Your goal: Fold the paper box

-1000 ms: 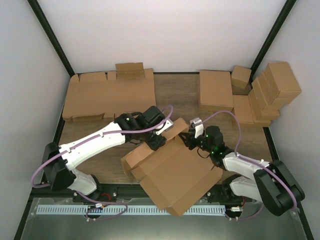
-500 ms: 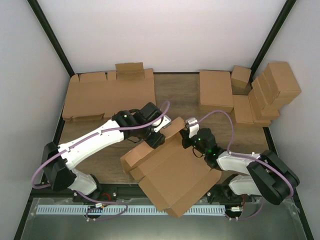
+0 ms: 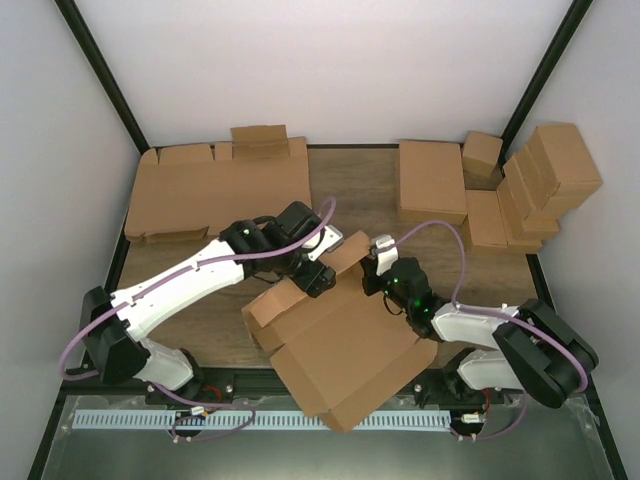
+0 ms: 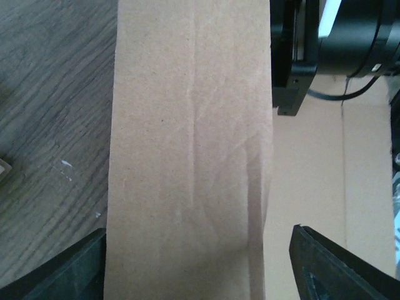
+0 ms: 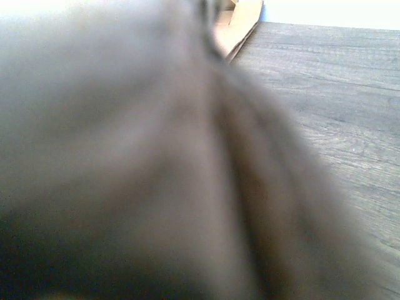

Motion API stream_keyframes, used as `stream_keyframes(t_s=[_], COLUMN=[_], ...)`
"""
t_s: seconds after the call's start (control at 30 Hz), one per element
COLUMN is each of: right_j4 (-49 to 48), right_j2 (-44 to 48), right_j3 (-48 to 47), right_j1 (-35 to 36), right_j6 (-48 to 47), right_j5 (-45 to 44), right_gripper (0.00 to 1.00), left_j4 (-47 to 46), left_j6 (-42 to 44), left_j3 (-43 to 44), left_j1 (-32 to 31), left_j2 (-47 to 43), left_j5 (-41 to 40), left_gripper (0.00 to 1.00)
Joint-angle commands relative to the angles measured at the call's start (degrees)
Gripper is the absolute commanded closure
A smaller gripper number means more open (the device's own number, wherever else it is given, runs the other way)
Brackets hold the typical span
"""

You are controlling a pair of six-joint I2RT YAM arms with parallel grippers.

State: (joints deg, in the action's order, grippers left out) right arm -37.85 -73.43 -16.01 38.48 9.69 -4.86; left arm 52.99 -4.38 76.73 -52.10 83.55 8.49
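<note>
The paper box (image 3: 345, 345) is a partly folded brown cardboard sheet at the near middle of the table, its near corner hanging past the table edge. A narrow flap (image 3: 345, 257) stands up at its far side. My left gripper (image 3: 318, 275) is open, and in the left wrist view (image 4: 200, 269) the flap (image 4: 190, 156) lies between its wide-spread fingers (image 4: 84, 269). My right gripper (image 3: 375, 268) is at the flap's right side and shows in the left wrist view (image 4: 325, 44). The right wrist view is filled by blurred cardboard (image 5: 156, 156), which hides its fingers.
A pile of flat cardboard blanks (image 3: 220, 190) lies at the back left. A closed flat box (image 3: 432, 180) and several stacked finished boxes (image 3: 545, 175) stand at the back right. Bare wood (image 3: 355, 195) shows between them. Black frame posts rise at both back corners.
My right gripper has closed on the upright flap. The box has shifted a little left. My left gripper has stayed at the flap.
</note>
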Motion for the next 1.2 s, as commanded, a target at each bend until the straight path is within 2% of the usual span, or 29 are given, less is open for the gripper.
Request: stream_keyframes(t_s=[0.0, 0.2, 0.27, 0.3, 1.03, 1.1, 1.17], right_j4=[-1.22, -1.79, -1.86, -1.81, -2.06, -2.18, -2.46], right_j2=[1.06, 1.53, 1.44, 1.52, 2.74, 2.57, 2.49], right_j3=[-0.32, 0.21, 0.19, 0.19, 0.89, 0.89, 0.97], right_j1=[0.28, 0.29, 0.31, 0.28, 0.28, 0.28, 0.32], right_j6=[0.18, -0.21, -0.36, -0.45, -0.56, -0.6, -0.65], right_j5=[-3.36, -2.15, -1.94, -1.77, -0.51, -0.36, -0.19], right_gripper=[0.99, 0.99, 0.99, 0.99, 0.99, 0.92, 0.77], left_j4=[-2.52, -2.6, -2.81, -2.94, -2.89, -3.24, -3.37], left_j6=[-0.49, -1.53, -1.83, -2.0, -4.22, -3.95, -3.4], left_j3=[2.11, 1.44, 1.19, 1.15, -0.82, -1.62, -2.11], left_j1=[-0.28, 0.64, 1.01, 1.19, 3.26, 3.35, 3.37], left_j2=[-2.91, -4.58, -4.88, -5.01, -6.32, -6.17, -5.68], left_j5=[3.73, 1.98, 1.92, 1.81, -0.38, 0.1, 1.31], left_gripper=[0.19, 0.1, 0.01, 0.0, 0.0, 0.0, 0.0])
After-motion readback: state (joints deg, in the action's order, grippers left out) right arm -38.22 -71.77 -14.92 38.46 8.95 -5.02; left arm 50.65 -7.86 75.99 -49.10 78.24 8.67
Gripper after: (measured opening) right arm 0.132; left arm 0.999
